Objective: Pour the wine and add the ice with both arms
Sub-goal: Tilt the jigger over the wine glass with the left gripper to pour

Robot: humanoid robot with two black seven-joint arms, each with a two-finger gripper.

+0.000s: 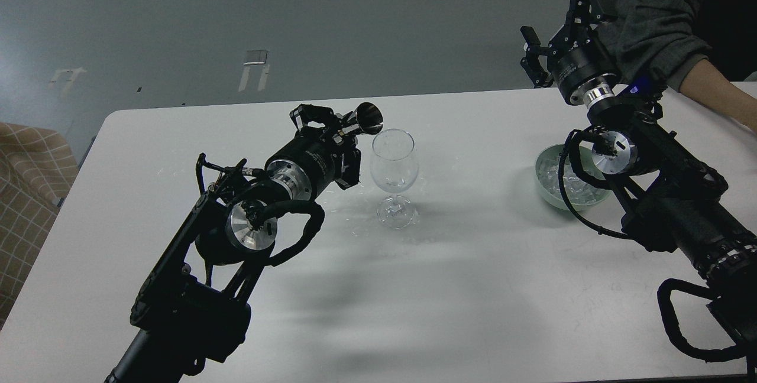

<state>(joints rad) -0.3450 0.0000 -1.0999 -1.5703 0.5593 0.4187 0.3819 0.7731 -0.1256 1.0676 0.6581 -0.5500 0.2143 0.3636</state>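
Wine: we see only a faint clear trace low in the bowl of the wine glass (394,177); whether it is liquid or mere glare we cannot tell.
Wine glass: clear and stemmed, upright on the white table (473,288), near its middle.
Ice: a heap of small glassy cubes (562,181) lying in the pale green bowl (543,165), which sits toward the right side of the table, well apart from the glass.
Our left hand (340,126): clamped on a small dark metal cup (370,117), its fingers closed round the cup's narrow part.
Metal cup: tipped on its side, shiny mouth facing us, held just above and to the left of the glass rim (touching or not, we cannot tell).
Our right hand (553,37): raised well above the table behind the bowl, fingers spread apart, nothing between them.
Right arm: its joint ring and looped cable cross in front of the bowl and hide part of it.
Person's arm (668,28): grey sleeve and bare forearm at the far right corner, resting at the table edge, just behind our right hand.
Table surface: a few small glinting spots near the foot of the glass (drops or scratches, too small to say).
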